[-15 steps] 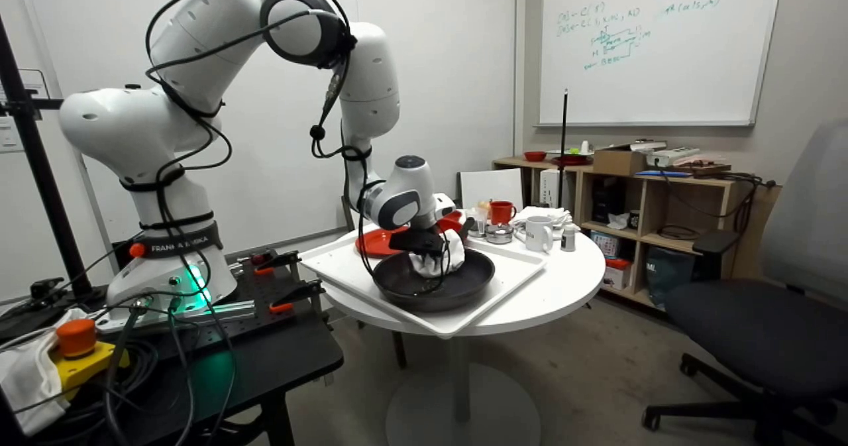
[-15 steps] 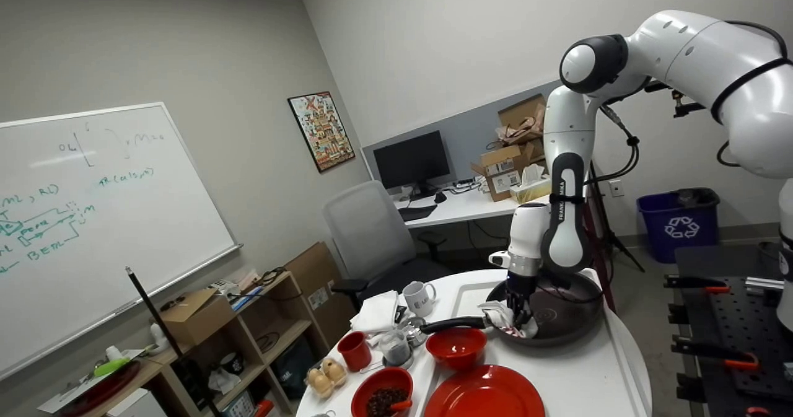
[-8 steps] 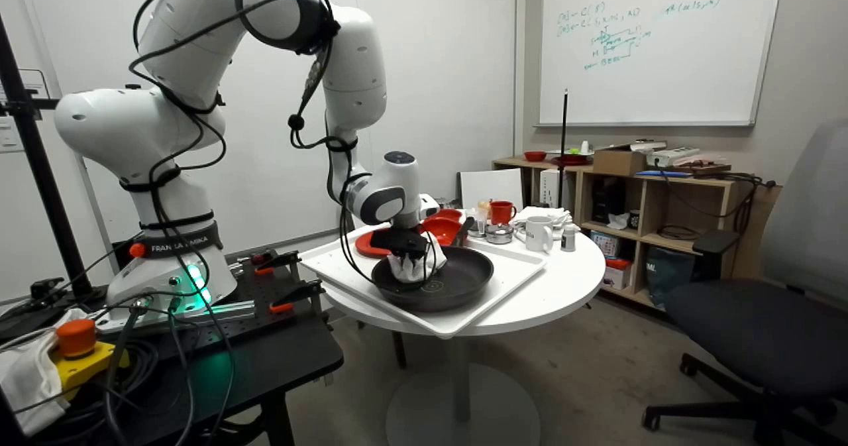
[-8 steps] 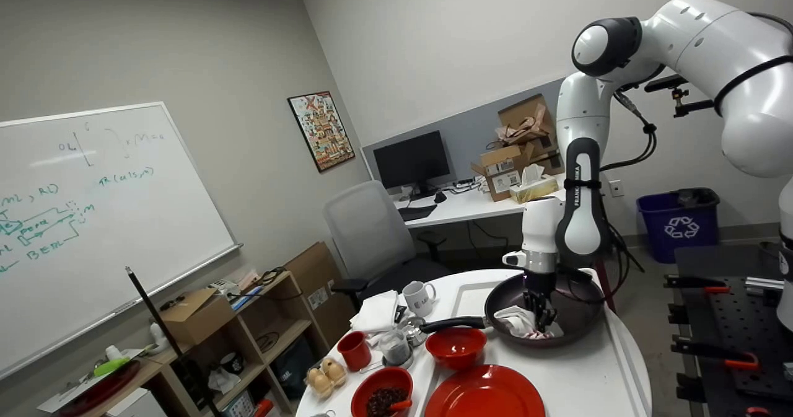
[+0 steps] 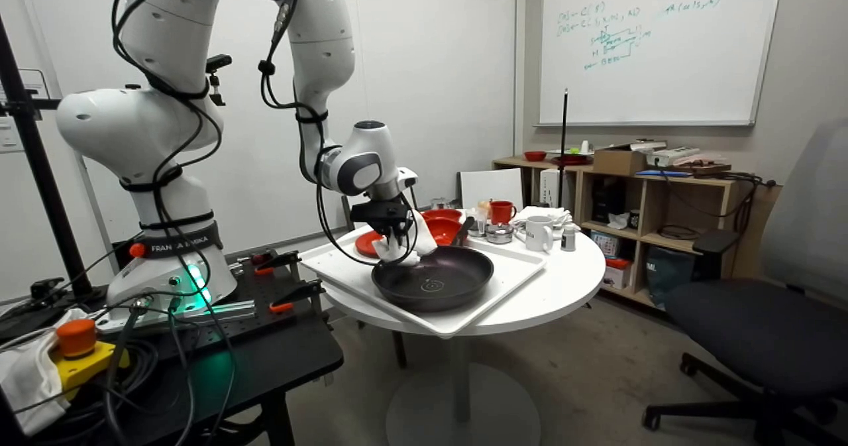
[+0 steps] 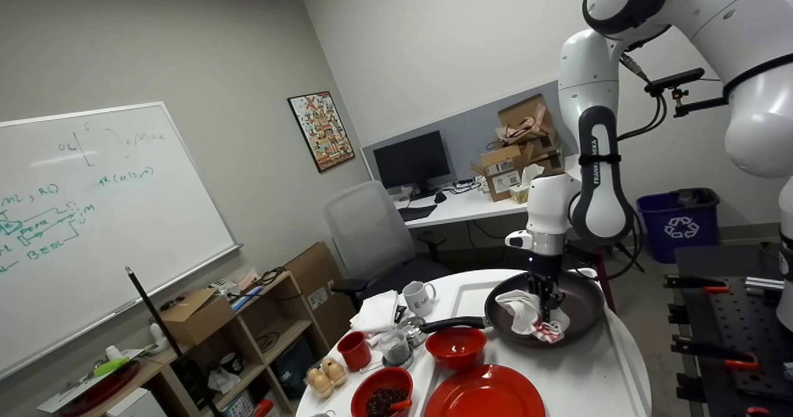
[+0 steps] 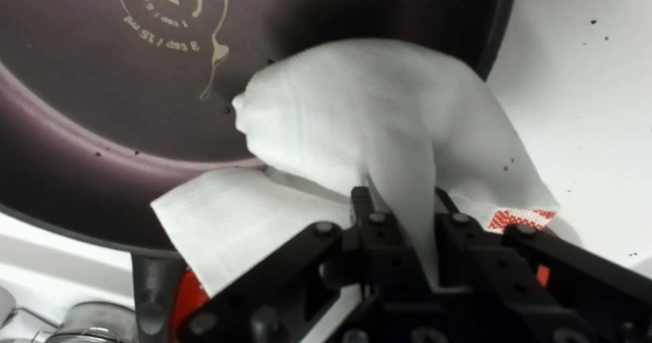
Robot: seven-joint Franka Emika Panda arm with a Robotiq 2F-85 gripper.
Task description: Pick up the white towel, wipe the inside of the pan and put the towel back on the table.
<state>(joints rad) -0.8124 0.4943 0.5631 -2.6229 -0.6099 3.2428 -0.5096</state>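
Wrist view: towel [image 7: 351, 113] between jaws.

On the table [image 5: 573, 283] was borne the tray [image 5: 518, 274], on that the pan [image 5: 434, 288] — and there, before the pan in an exterior view, the plate [image 6: 485, 397] was seen!

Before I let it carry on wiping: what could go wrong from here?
1. Slip: the gripper pinches a narrow fold of the white towel, so a hard drag might pull it loose.
2. Mess: dark specks show in the pan and on the towel; lifting it away could shed some onto the white tray.
3. Snag: a loose towel flap appears near the pan handle in the wrist view and might catch.
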